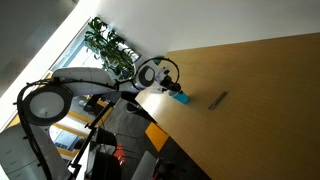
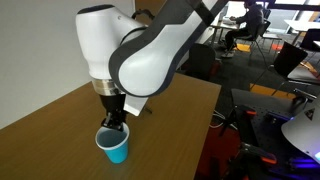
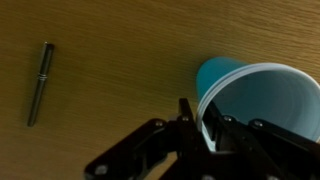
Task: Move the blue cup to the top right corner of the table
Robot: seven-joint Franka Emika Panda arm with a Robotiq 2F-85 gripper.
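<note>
The blue cup (image 3: 255, 95) is a light-blue plastic cup with a paler rim. It shows in both exterior views (image 1: 181, 98) (image 2: 116, 148), near an edge of the light-brown wooden table (image 2: 170, 110). My gripper (image 3: 200, 125) is closing on the cup's rim, with one finger outside the wall and one inside. In an exterior view the gripper (image 2: 113, 127) comes down on the cup from above. The cup is upright. I cannot tell whether its base touches the table.
A thin dark pen (image 3: 39, 82) lies on the table to the side of the cup, also seen in an exterior view (image 1: 217, 99). A potted plant (image 1: 108, 42) and office chairs (image 2: 250, 30) stand beyond the table's edges.
</note>
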